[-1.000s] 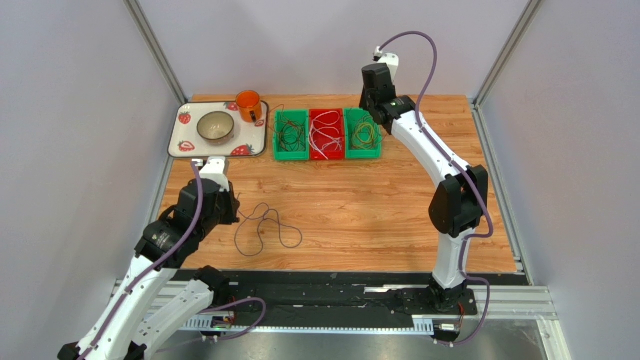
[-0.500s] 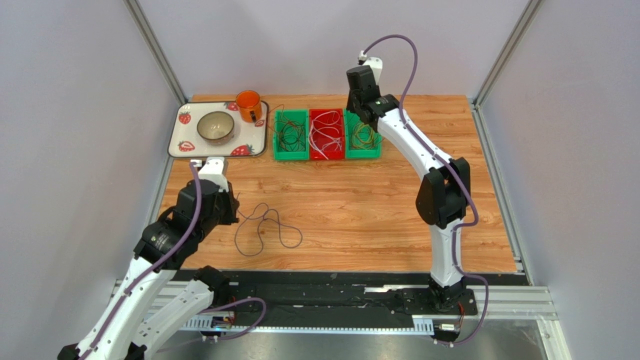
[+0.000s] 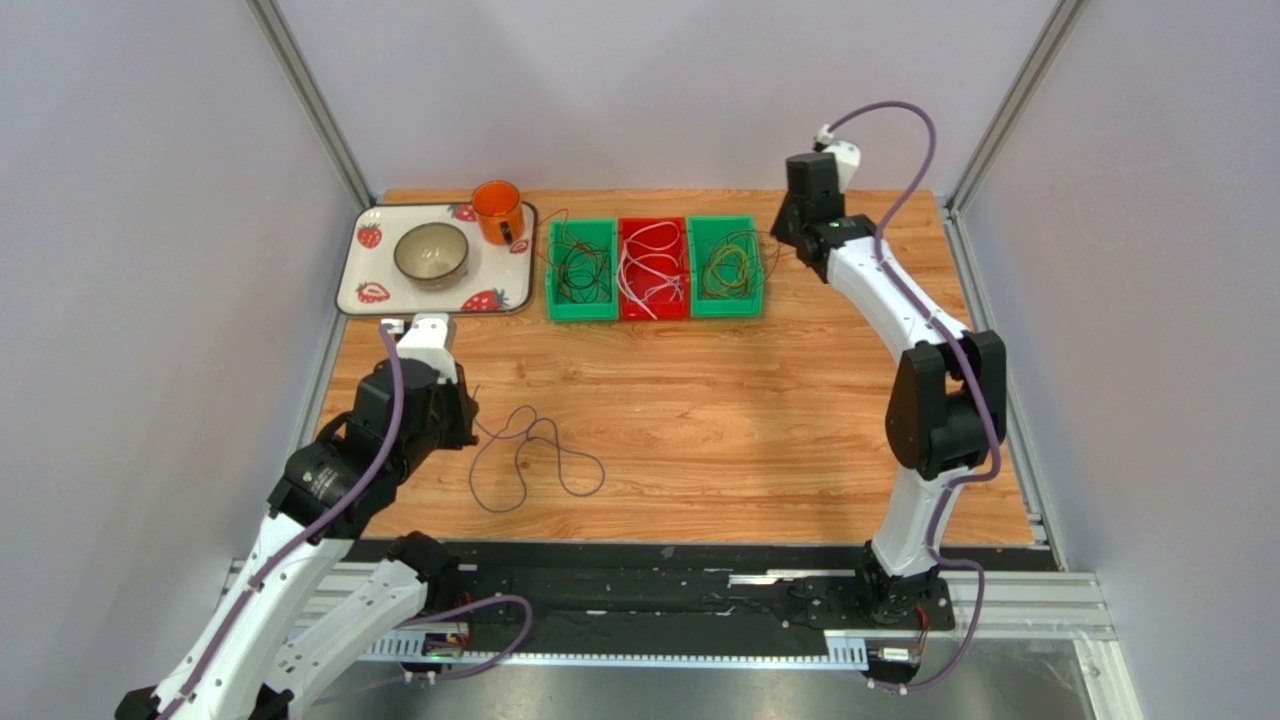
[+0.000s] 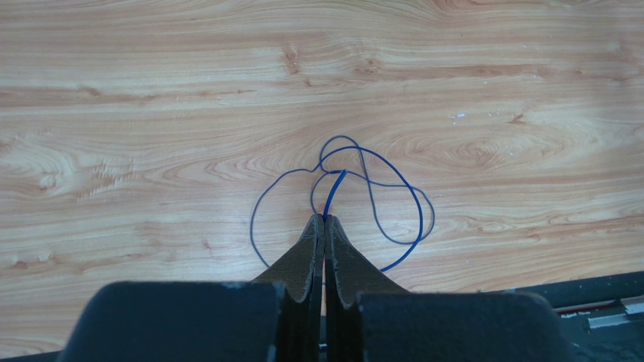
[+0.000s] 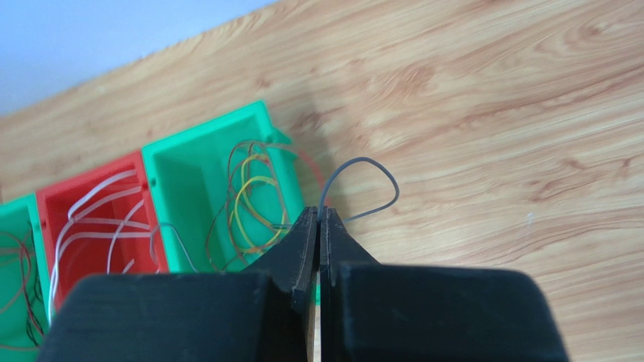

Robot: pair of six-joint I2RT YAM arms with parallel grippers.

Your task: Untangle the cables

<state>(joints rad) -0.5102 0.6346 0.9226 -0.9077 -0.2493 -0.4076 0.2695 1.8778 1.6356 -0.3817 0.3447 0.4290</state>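
A dark blue cable [image 4: 335,188] lies in loose loops on the wooden table; in the top view it shows thin and dark [image 3: 526,446]. My left gripper [image 4: 324,219] is shut on one strand of it, high over the table at the left [image 3: 455,420]. My right gripper [image 5: 320,214] is shut on a grey cable [image 5: 361,159], which loops over the table just right of the right green bin [image 5: 181,154]. In the top view the right gripper [image 3: 783,234] is at the far right of the bins.
Three bins stand in a row at the back: a green one [image 3: 556,270] with dark wires, a red one [image 3: 652,225] with white wires, a green one [image 3: 751,270] with yellow and brown wires. A strawberry tray [image 3: 361,296] with a bowl [image 3: 431,252] and an orange mug [image 3: 498,210] is back left.
My right arm swung left over the bins, then back right, and is now beyond the right green bin. The left arm and the blue cable have not moved.
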